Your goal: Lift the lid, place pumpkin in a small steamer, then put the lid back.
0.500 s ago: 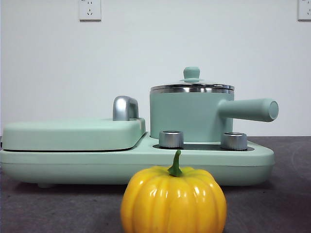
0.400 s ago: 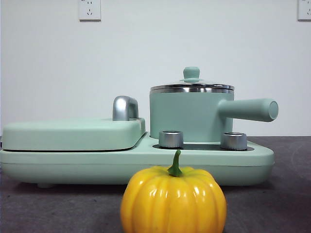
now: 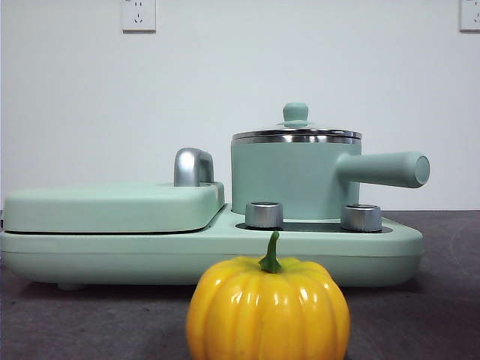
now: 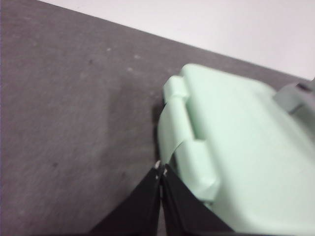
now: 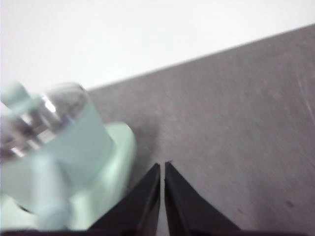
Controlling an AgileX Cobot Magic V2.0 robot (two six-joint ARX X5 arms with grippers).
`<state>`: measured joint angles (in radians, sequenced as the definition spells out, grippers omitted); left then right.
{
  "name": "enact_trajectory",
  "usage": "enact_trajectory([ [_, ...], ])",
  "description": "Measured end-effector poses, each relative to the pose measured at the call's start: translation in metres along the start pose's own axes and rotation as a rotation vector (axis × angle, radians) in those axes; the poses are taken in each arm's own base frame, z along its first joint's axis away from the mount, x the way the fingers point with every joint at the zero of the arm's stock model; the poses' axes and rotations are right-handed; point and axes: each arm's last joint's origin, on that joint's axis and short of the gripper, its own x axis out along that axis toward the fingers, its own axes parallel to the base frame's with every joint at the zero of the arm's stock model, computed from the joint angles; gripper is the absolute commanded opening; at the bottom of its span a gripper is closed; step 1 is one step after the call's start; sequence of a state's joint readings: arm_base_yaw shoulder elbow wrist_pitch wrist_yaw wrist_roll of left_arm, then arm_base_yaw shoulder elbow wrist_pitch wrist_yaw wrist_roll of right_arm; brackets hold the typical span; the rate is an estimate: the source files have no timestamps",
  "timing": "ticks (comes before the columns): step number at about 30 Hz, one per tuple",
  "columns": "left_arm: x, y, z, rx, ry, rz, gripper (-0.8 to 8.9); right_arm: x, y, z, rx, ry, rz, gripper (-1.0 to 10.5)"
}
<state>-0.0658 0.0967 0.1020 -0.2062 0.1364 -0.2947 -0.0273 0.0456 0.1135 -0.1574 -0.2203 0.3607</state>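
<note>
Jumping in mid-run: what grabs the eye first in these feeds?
The glossy yellow-orange pumpkin dominates the front view, sitting on the dark table closest to the camera. Behind it the small steamer stands on the mint-green cooker base, with the lid on top and the flat griddle cover beside it. The left gripper and right gripper are both shut and hold nothing.

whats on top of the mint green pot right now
A round glass lid with a steel rim and mint-green knob sits closed on the mint-green cylindrical pot. The pot's inside is hidden by its walls.
</note>
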Motion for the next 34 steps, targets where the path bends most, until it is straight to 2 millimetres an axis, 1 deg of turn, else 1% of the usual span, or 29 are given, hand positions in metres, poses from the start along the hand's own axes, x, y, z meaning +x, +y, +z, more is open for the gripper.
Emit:
enact_trajectory([
  [3,-0.002,-0.009,0.019,-0.012,-0.010,-0.038,0.09,-0.006,0.011,0.022,0.025,0.001,0.030,0.1],
  [6,-0.003,-0.017,0.036,-0.015,0.015,-0.107,0.09,-0.011,0.022,0.044,0.042,0.050,0.063,0.1],
  [10,-0.002,-0.031,0.062,-0.021,0.073,-0.215,0.09,-0.016,0.036,0.071,0.048,0.120,0.126,0.1],
  [13,-0.001,-0.042,0.086,-0.025,0.128,-0.281,0.09,-0.019,0.046,0.090,0.034,0.182,0.195,0.1],
  [17,0.002,-0.056,0.116,-0.029,0.209,-0.371,0.09,-0.020,0.057,0.111,-0.003,0.274,0.286,0.1],
  [21,0.008,-0.068,0.137,-0.027,0.285,-0.482,0.09,-0.018,0.065,0.126,-0.038,0.356,0.373,0.1],
  [24,0.013,-0.075,0.147,-0.024,0.344,-0.544,0.09,-0.017,0.070,0.135,-0.063,0.403,0.441,0.1],
  [30,0.012,-0.086,0.158,0.009,0.414,-0.590,0.33,-0.015,0.075,0.142,-0.087,0.445,0.547,0.1],
  [34,0.010,-0.089,0.160,0.024,0.426,-0.609,0.41,-0.016,0.076,0.142,-0.086,0.456,0.582,0.1],
])
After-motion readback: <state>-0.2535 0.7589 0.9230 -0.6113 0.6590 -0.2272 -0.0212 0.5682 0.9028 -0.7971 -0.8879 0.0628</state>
